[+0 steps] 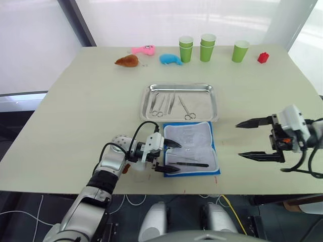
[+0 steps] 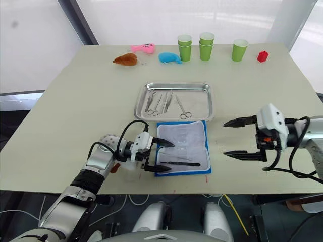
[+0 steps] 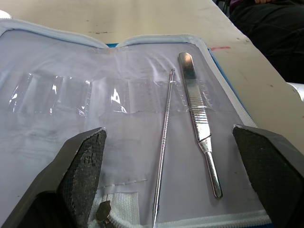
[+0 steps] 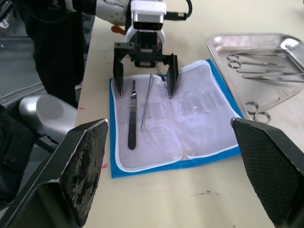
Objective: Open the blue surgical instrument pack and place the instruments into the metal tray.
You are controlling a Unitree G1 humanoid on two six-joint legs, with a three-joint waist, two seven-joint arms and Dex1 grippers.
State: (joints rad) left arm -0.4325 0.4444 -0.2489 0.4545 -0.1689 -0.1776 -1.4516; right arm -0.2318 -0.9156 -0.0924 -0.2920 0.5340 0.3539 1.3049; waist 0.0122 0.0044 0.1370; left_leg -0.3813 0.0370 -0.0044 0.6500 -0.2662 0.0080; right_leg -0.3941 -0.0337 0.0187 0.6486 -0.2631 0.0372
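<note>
The blue surgical instrument pack (image 1: 192, 149) lies open and flat near the tabletop's front edge, pale lining up, just in front of the metal tray (image 1: 180, 103), which sits around the middle of the tabletop. The left gripper (image 1: 168, 156) sits low at the pack's left edge with its jaws spread wide, holding nothing. From the head views only one dark thin tool shows on the lining; the left wrist view splits it in two, a thin probe (image 3: 163, 147) and a flat-handled scalpel handle (image 3: 198, 121) lying side by side, between the gripper's black pads (image 3: 85, 173). The right wrist view confirms the pair from the other side, both tools (image 4: 138, 111) on the half of the pack nearest the left gripper. The tray's instruments (image 1: 170, 104) are there too: scissors with ring handles and forceps, resting inside the rim. The right gripper (image 1: 258, 139) hangs over bare tabletop to the right of the pack, well apart from it, jaws gaping, empty. Along the far edge stand green cups (image 1: 207, 47), a red block (image 1: 263, 57), and three small toys, brown (image 1: 127, 61), pink (image 1: 143, 50) and blue (image 1: 170, 59).
</note>
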